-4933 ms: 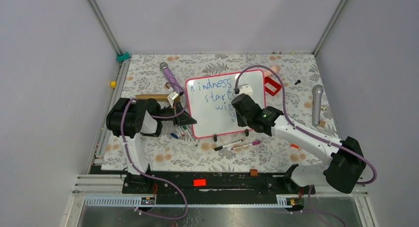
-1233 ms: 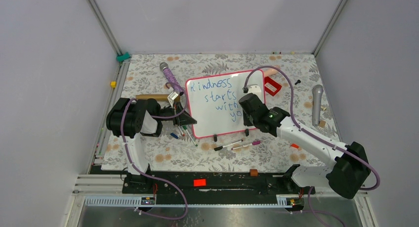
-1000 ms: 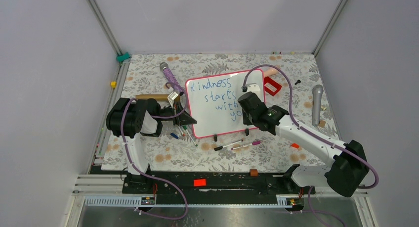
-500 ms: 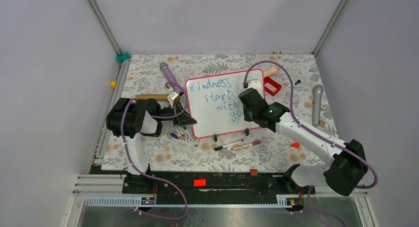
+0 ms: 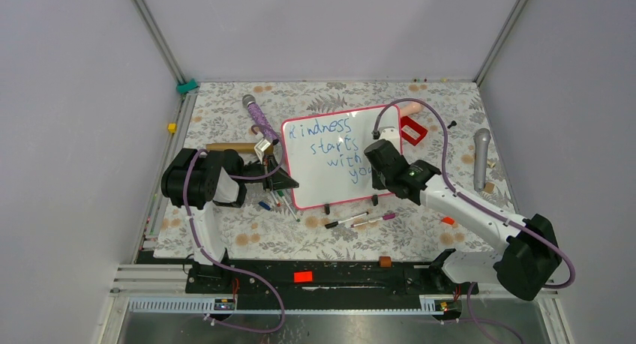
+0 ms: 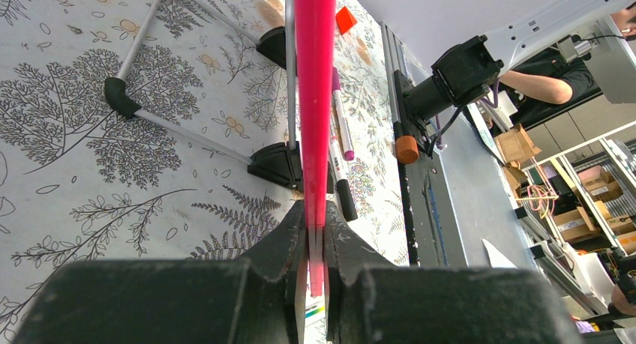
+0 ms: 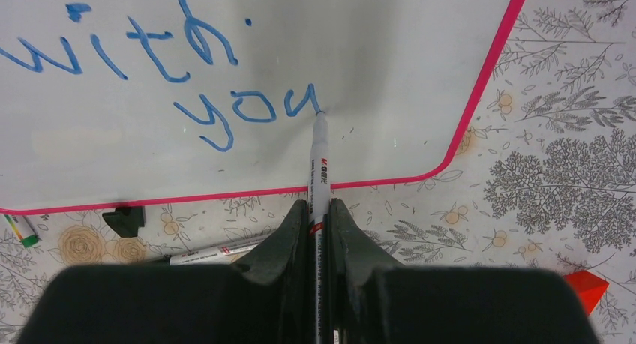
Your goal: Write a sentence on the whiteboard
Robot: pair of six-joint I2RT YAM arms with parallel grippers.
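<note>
Item: whiteboard (image 5: 316, 186), pink-rimmed, at mid-table between the two arms, its left edge pinched in the closed left gripper (image 6: 315, 225). It stands tilted on legs, not flat. Inscription, blue ink, four lines: "Kindness / starts / with / you". Right gripper (image 7: 320, 209) is clamped on a white-barrelled marker (image 7: 320, 160), whose tip touches the board at the tail of the final "u". Status, as judged: the sentence reads as whole. What remains is at most a closing full stop, lifting the tip clear and releasing the board. Surface: table cloth (image 5: 225, 231) in pale grey, printed with ferns, trees and small orange flowers. Loose markers (image 5: 360, 220) lie just beside the board's near edge, a grey microphone (image 5: 481, 158) lies well apart on the right, and a red object (image 5: 413, 132) sits by the board's far right corner. Room: plain pale walls (image 5: 322, 29) on three sides, with slanting metal frame posts (image 5: 156, 37) at the corners.
</note>
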